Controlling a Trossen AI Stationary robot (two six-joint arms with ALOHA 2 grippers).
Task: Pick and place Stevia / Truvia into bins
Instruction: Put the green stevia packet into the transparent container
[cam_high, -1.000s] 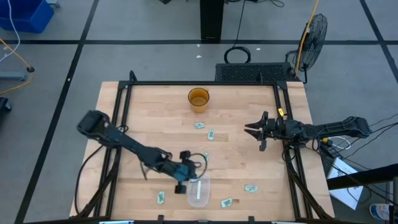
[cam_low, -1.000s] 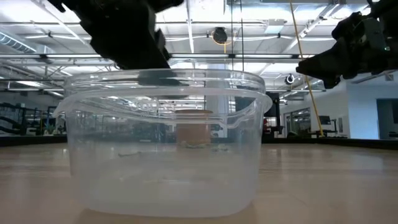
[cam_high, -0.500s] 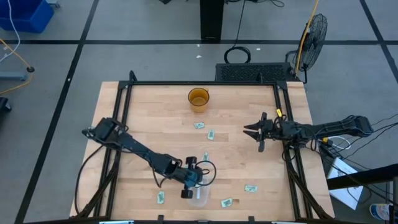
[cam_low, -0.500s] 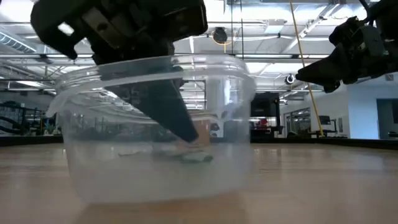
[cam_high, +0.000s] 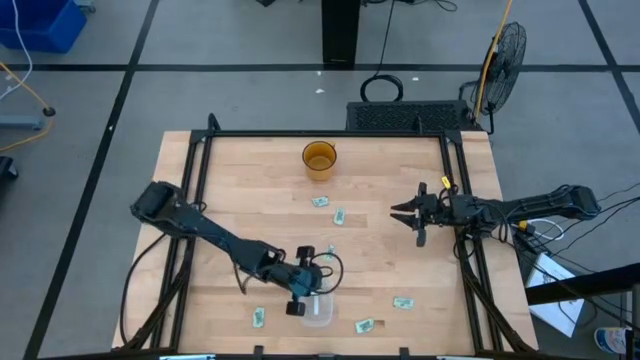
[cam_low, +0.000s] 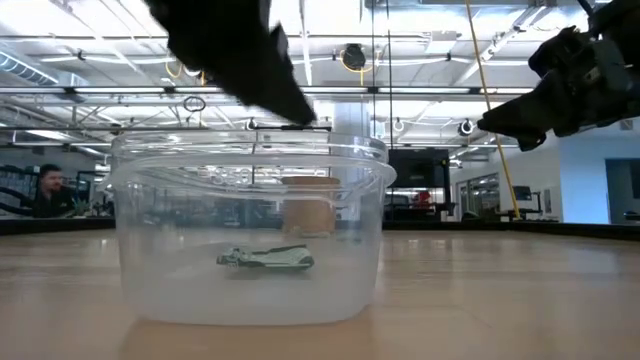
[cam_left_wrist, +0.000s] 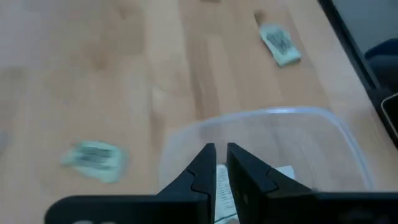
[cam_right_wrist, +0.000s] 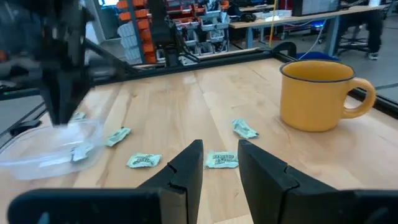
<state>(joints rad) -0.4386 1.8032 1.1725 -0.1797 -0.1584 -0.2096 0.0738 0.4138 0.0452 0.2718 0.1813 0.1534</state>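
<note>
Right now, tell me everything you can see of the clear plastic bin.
The clear plastic bin is a see-through tub with rounded corners and a rolled rim, standing upright and lidless on the wooden table near its front edge. A pale green and white sachet lies flat on its floor. The left gripper hangs just above the rim, jaws slightly apart, not touching it.
</note>
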